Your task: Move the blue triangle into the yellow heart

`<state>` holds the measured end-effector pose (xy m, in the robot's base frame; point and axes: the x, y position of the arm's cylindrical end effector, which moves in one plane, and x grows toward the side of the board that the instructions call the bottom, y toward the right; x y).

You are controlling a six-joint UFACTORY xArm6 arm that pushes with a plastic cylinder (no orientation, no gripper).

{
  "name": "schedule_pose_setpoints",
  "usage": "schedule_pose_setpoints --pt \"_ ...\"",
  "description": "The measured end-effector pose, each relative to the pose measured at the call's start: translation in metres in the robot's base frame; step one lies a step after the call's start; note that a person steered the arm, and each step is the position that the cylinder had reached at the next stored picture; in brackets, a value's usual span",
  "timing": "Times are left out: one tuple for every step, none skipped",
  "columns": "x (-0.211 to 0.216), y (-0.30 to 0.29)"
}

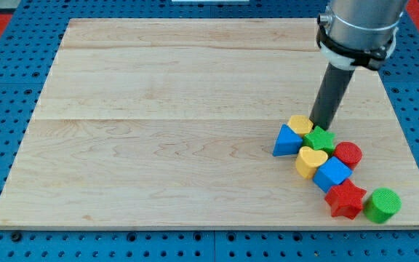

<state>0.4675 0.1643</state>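
Observation:
The blue triangle [288,140] lies at the left end of a cluster of blocks at the board's lower right. The yellow heart [310,161] sits just below and to its right, touching or nearly touching it. My tip [319,129] stands at the top of the cluster, between a yellow block [300,124] and the green star [319,139], just up and right of the blue triangle. The rod rises from there to the arm at the view's top right.
A red round block [348,153], a blue cube [332,174], a red star [345,199] and a green cylinder [382,204] trail from the cluster toward the board's lower right corner. The wooden board [158,116] lies on a blue pegboard.

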Motion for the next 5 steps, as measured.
schedule_pose_setpoints --pt "-0.005 0.0" --pt "-0.039 -0.007" --pt "-0.052 -0.071" --pt "-0.024 -0.082" --pt "0.004 -0.066"
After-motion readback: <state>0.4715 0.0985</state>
